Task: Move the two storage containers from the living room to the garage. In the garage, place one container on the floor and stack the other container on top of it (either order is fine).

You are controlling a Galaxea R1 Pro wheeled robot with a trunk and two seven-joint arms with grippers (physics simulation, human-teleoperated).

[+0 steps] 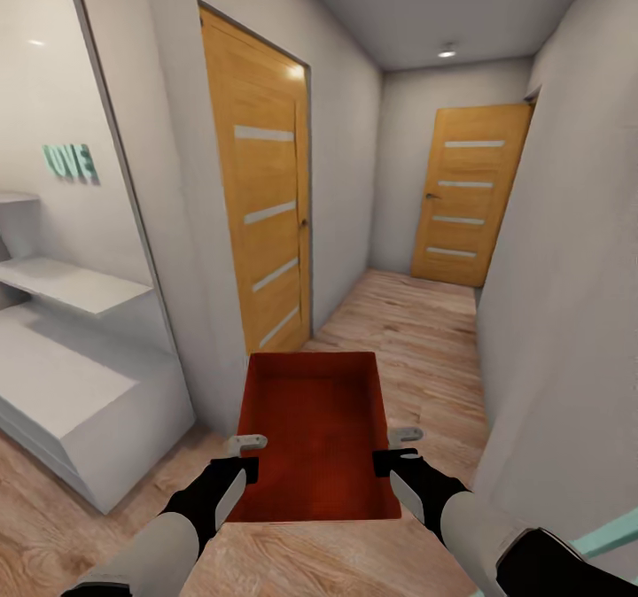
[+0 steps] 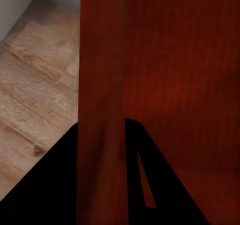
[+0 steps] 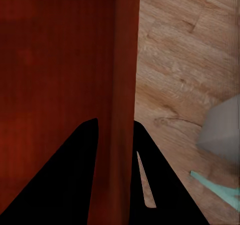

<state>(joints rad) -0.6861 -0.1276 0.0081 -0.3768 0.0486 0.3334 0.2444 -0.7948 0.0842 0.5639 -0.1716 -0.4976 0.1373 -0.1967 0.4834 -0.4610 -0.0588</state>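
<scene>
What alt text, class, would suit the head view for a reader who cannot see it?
Both grippers, left and right, hold a red-orange storage container by its side walls, carrying it down a wood-floored hallway. White walls flank it, with one honey-wood door at left and another at the far end.

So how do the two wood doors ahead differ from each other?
The near door is in the left wall, seen at a steep angle, so its strips slant. The far door stands open at the corridor's end, faces the camera and looks smaller. Both are honey-coloured, with four frosted strips.
</scene>
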